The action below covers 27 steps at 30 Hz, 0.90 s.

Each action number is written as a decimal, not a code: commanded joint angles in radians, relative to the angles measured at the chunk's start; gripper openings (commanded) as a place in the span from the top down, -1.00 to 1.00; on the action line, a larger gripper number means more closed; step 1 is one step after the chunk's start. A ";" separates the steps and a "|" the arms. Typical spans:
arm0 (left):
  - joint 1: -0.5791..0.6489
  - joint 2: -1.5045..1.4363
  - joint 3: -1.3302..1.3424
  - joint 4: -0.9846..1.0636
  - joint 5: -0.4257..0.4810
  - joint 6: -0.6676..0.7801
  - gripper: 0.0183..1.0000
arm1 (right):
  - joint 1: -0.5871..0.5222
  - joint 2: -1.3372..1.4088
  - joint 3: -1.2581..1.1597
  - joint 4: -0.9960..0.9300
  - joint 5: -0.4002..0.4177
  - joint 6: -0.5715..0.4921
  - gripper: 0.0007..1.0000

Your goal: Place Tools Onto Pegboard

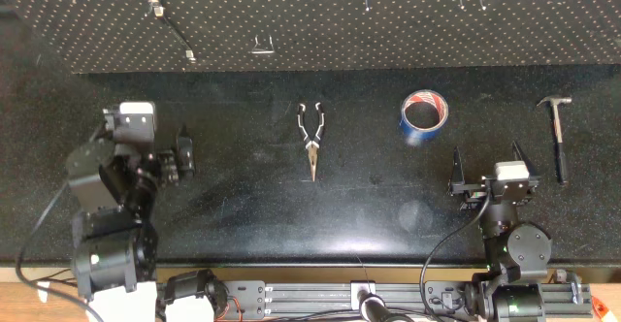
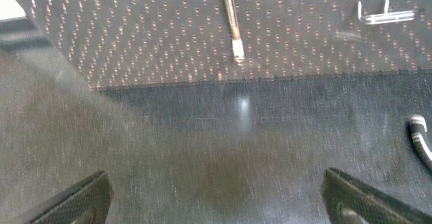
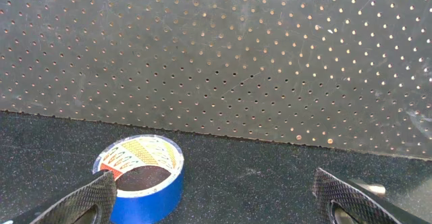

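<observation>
Three tools on the table, both grippers empty and spread

The pegboard (image 1: 310,21) fills the top of the frame, and the dark table (image 1: 243,191) lies below it. The left gripper (image 2: 216,177) at centre left and the right gripper (image 1: 487,164) at lower right both have their fingers wide apart, holding nothing. The hammer (image 1: 558,138) lies at the far right, shaft running up the frame and head toward the board, just right of the right gripper. The tape roll (image 1: 424,115) lies flat, up and left of that gripper, and is probably its easiest pick. The pliers (image 1: 311,140) lie mid-frame between the arms, handles toward the board and nose toward the bottom edge, somewhat nearer the left gripper. An empty hook (image 1: 262,43) sits above them, left.
</observation>
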 commanded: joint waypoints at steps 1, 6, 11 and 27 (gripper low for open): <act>0.003 -0.057 -0.002 -0.259 -0.008 -0.001 -0.99 | -0.005 -0.007 -0.003 -0.006 0.006 -0.011 -0.89; 0.004 -0.055 -0.002 -0.265 -0.031 0.002 -0.99 | -0.005 -0.007 -0.003 -0.006 0.006 -0.011 -0.89; -0.035 -0.063 -0.002 -0.237 0.069 -0.365 -0.99 | -0.005 -0.007 -0.003 -0.006 0.006 -0.011 -0.88; -0.751 0.481 -0.002 0.176 -0.061 -0.813 -0.99 | -0.005 -0.007 -0.003 -0.006 0.006 -0.011 -0.89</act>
